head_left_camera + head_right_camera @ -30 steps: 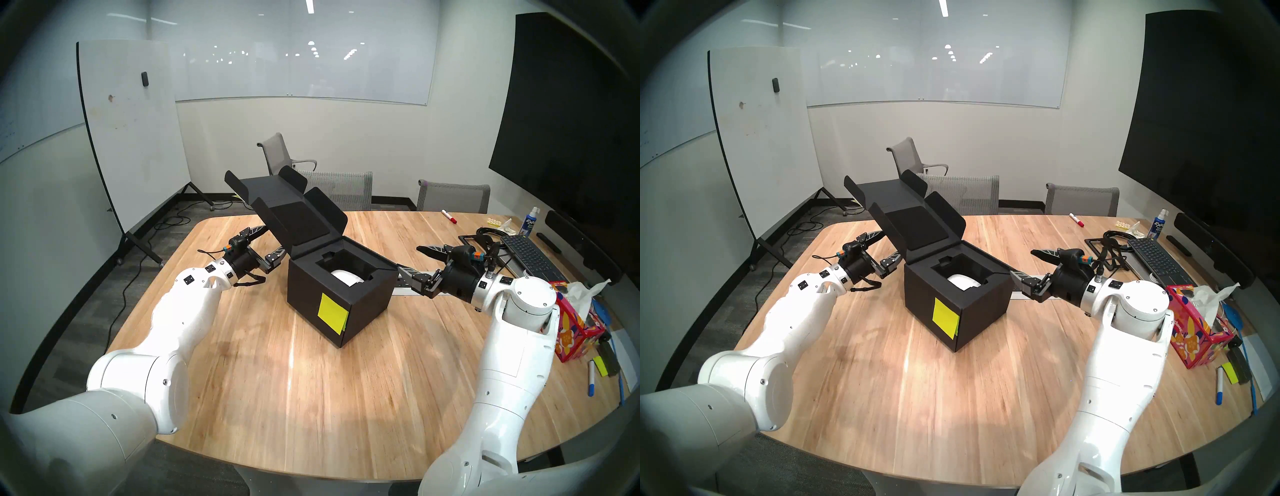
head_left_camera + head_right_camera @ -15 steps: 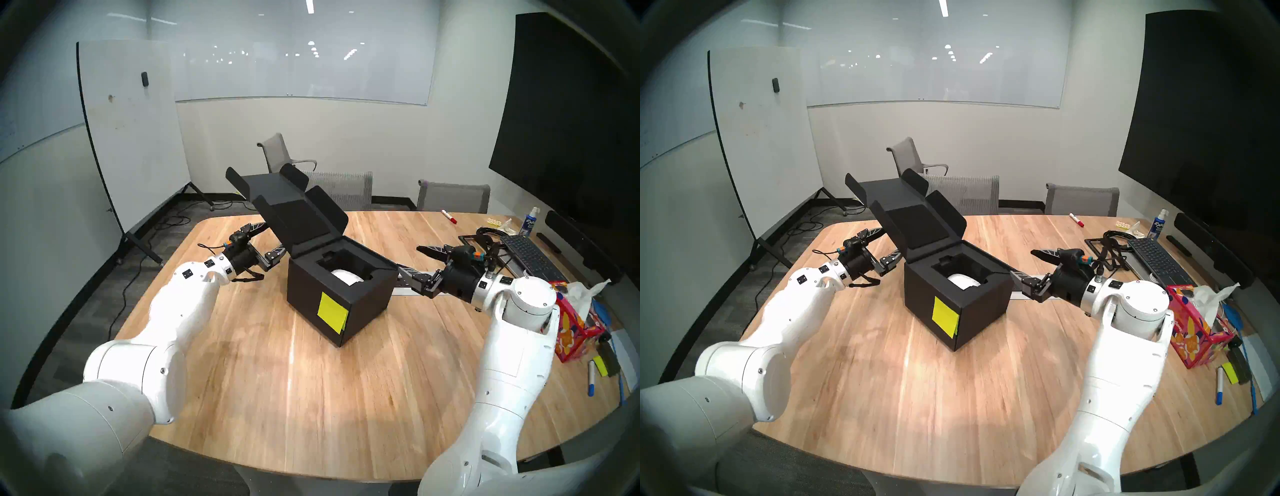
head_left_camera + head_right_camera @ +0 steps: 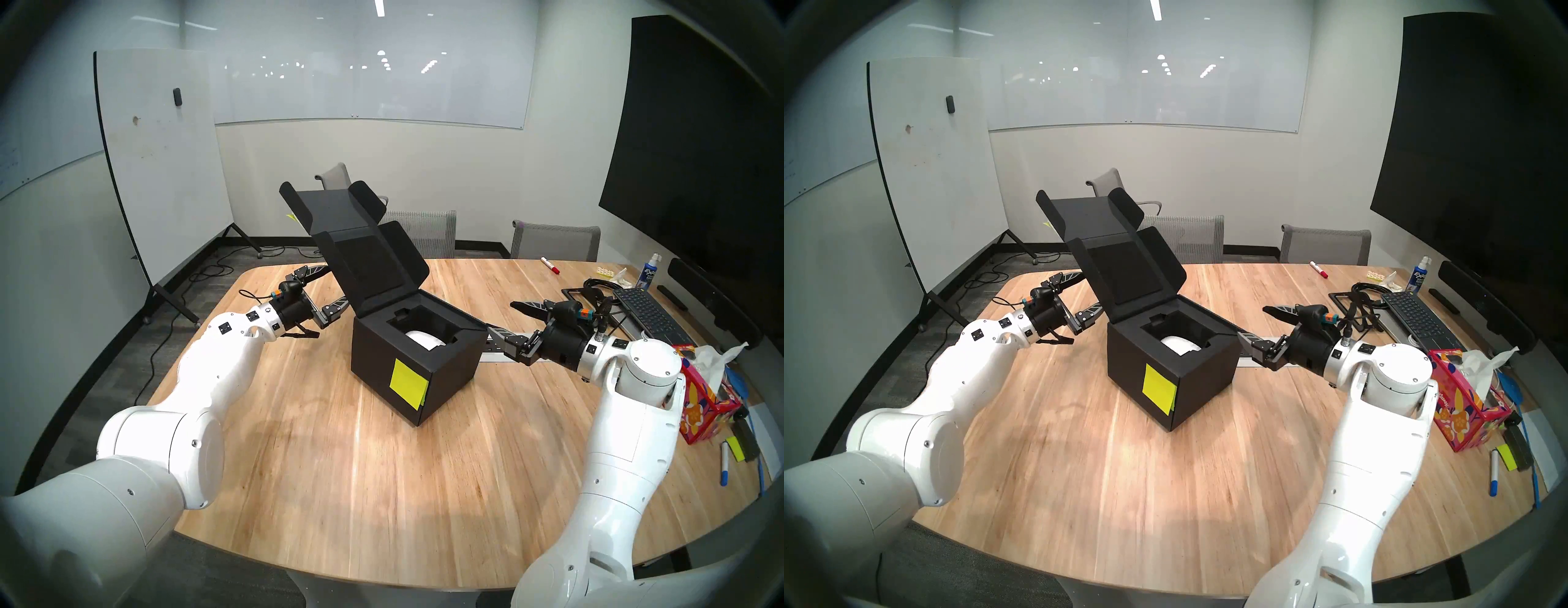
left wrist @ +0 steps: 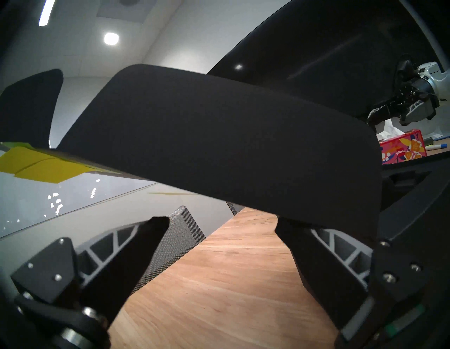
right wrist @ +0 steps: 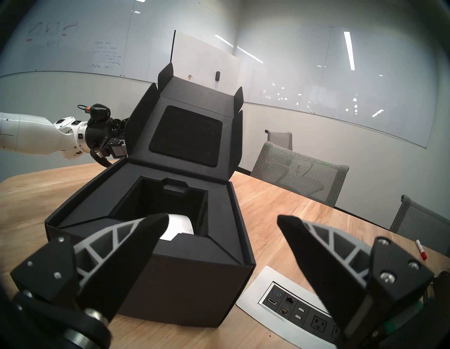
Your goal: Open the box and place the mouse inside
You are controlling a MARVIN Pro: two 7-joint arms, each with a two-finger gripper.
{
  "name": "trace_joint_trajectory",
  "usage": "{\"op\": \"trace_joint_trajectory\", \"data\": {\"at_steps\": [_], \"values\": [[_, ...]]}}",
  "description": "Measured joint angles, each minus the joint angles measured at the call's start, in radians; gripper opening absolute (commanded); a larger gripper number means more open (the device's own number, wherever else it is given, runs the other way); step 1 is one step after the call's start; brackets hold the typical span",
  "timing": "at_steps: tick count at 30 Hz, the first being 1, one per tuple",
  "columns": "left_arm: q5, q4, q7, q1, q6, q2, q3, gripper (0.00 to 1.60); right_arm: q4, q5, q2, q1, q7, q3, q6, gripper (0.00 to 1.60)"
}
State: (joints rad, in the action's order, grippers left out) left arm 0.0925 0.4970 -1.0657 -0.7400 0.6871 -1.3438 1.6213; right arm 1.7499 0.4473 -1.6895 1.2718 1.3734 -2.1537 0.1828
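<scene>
White and shiny, the left arm reaches across the wooden table [image 3: 322,467] from the left side. Its left gripper [image 3: 329,285] has its two fingers spread wide, with nothing held between them. It sits just behind the lifted black lid [image 3: 373,271], and one finger goes out of sight behind that lid, so I cannot tell if it touches.

In the middle stands the black box [image 3: 418,371], open, with a yellow sticky note [image 3: 407,382] on its front. The white mouse [image 3: 424,339] lies down in the hole inside the box.

On the right, the right gripper [image 3: 502,318] is spread wide too and holds nothing. It hangs just beside the box. A red flowery tissue box [image 3: 704,414] sits further right.
</scene>
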Motion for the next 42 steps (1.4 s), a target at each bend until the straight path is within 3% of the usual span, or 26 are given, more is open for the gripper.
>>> {"op": "trace_joint_trajectory", "data": {"at_steps": [14,27,42], "values": [[0.0,-0.012,-0.026,0.046,0.049,0.009,0.009,1.6,0.0,0.003,-0.002,-0.002,0.003,-0.003,-0.001,1.6],[0.001,-0.023,0.001,0.077,0.084,0.01,0.006,1.6,0.0,0.005,-0.005,-0.003,0.005,-0.005,-0.002,1.6],[0.023,0.106,0.003,0.014,0.082,-0.009,-0.055,1.6,0.0,0.008,-0.007,-0.005,0.007,-0.006,-0.001,1.6]]}}
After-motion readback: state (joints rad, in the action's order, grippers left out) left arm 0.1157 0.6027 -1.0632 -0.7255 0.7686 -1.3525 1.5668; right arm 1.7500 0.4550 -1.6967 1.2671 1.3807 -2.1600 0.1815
